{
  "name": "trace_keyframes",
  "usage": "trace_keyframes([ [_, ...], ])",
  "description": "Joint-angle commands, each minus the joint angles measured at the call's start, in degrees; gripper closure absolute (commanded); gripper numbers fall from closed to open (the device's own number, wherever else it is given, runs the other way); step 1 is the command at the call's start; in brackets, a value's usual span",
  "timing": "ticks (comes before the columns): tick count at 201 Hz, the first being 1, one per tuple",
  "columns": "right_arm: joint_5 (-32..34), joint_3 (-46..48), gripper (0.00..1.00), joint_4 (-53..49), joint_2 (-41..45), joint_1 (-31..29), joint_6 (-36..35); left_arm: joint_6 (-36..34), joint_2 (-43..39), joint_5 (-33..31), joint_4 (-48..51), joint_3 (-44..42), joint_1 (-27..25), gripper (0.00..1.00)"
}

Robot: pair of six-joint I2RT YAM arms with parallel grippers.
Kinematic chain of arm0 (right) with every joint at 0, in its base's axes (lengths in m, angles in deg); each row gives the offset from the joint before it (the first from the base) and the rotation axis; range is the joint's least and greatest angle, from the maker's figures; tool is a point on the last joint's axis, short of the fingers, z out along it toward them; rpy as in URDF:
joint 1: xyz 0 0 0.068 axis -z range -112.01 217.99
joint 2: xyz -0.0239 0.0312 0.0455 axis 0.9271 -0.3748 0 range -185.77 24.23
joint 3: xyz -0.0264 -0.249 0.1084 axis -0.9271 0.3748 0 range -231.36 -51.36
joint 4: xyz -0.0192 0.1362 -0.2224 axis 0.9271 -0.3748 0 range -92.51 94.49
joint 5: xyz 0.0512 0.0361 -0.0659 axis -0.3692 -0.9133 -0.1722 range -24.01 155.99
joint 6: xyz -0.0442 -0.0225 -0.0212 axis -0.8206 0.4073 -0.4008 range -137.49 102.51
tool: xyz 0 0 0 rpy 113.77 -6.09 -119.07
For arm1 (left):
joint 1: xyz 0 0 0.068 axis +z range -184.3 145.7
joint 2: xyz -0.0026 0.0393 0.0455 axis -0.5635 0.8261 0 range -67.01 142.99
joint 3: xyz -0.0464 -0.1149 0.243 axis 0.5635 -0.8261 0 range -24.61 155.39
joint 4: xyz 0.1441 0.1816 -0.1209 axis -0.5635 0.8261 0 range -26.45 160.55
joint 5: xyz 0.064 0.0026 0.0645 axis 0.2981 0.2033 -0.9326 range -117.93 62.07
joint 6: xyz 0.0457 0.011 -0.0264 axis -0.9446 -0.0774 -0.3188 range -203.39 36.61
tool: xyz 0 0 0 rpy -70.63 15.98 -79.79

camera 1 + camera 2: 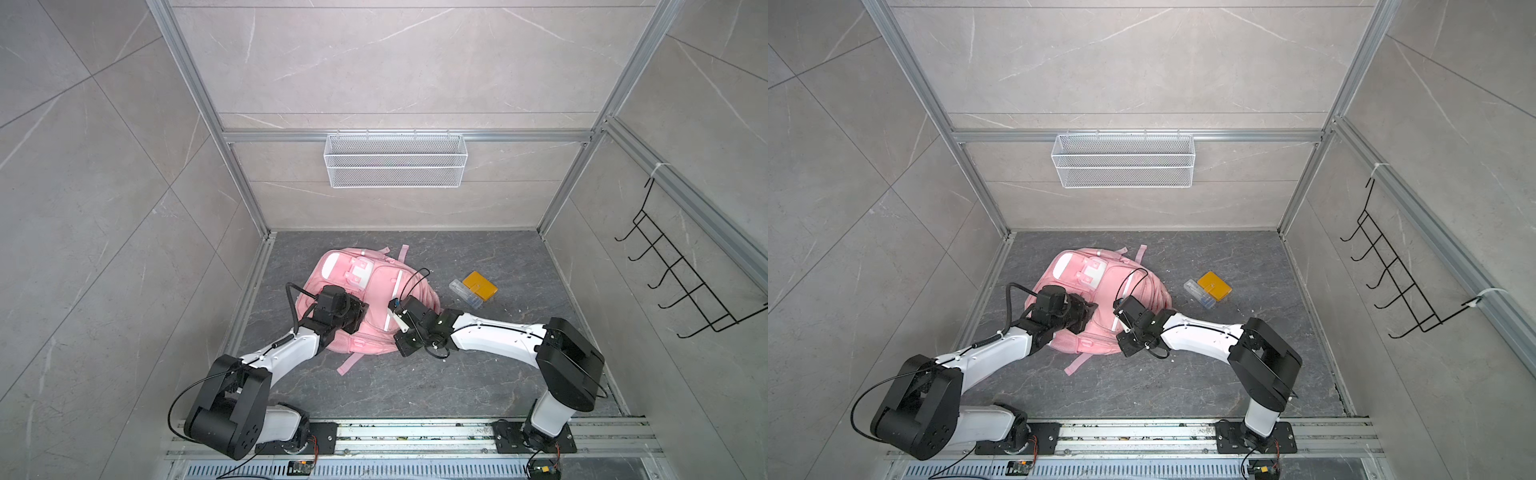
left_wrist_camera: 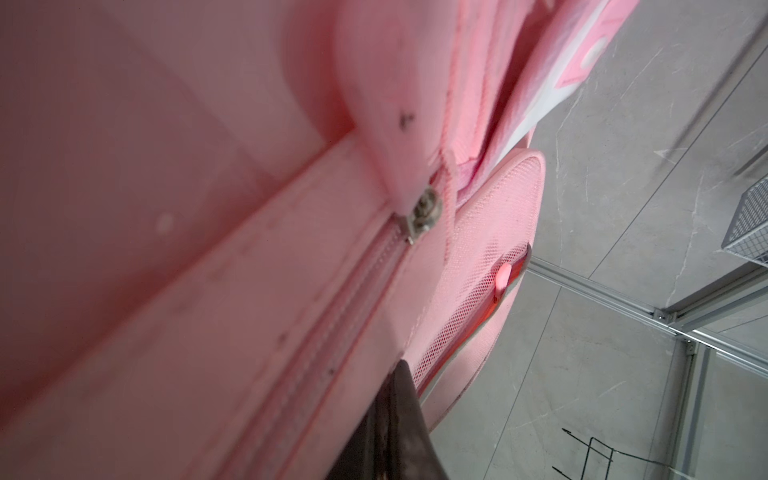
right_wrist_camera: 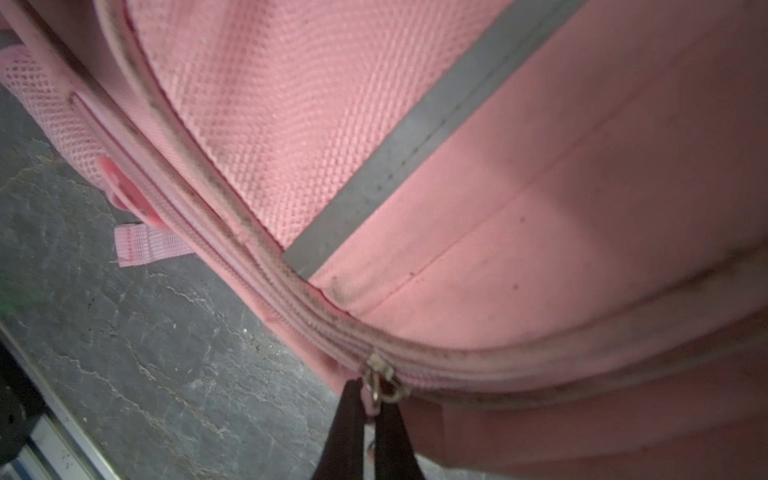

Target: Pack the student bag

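Note:
The student bag, pink with white stripes and a white front patch, lies flat on the dark floor in both top views. My left gripper rests on its left side. In the left wrist view its dark fingers are shut against the bag's zipped edge; nothing shows between them. A metal zip slider sits further along that seam. My right gripper is at the bag's right side, shut on the pink pull of a zip slider. That zip looks closed.
An orange box and a clear case lie on the floor right of the bag. A white wire basket hangs on the back wall, a black hook rack on the right wall. A loose pink strap trails toward me.

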Motion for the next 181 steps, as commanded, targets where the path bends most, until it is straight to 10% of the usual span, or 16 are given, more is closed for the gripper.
trace_keyframes([
  [1,-10.7,0.3,1.0,21.3,1.4,-1.3,3.0,7.9,-0.1,3.5,-7.5,-1.5,-2.8,1.0],
  [135,-10.6,-3.3,0.83,10.7,-1.0,-5.8,-10.6,13.5,-2.0,-1.4,-9.1,-3.8,-1.7,1.0],
  [181,-9.5,4.2,0.53,11.6,11.7,1.3,-0.9,-6.8,-4.2,0.0,12.2,5.7,-0.5,1.0],
])
